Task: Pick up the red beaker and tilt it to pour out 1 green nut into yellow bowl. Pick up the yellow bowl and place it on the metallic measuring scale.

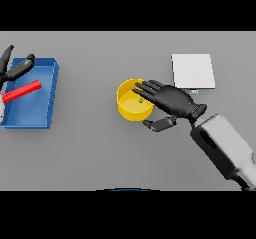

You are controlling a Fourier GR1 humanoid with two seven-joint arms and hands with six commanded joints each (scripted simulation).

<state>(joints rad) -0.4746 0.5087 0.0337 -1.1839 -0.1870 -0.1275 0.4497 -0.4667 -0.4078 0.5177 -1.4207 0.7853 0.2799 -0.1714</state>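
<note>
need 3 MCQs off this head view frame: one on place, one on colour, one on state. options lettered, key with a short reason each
1. Where does the red beaker lie?
A. in the blue tray
B. on the scale
C. in the bowl

2. What colour is the nut in the yellow bowl?
A. red
B. green
C. blue

3. How is the right hand?
A. clenched far from the bowl
B. open, fingers over the bowl's rim
C. resting on the scale

Key:
1 A, the beaker lies flat inside the tray, next to the left hand.
2 B, a small green speck sits in the bowl.
3 B, straight fingers reach over the rim, thumb beside the bowl.
</note>
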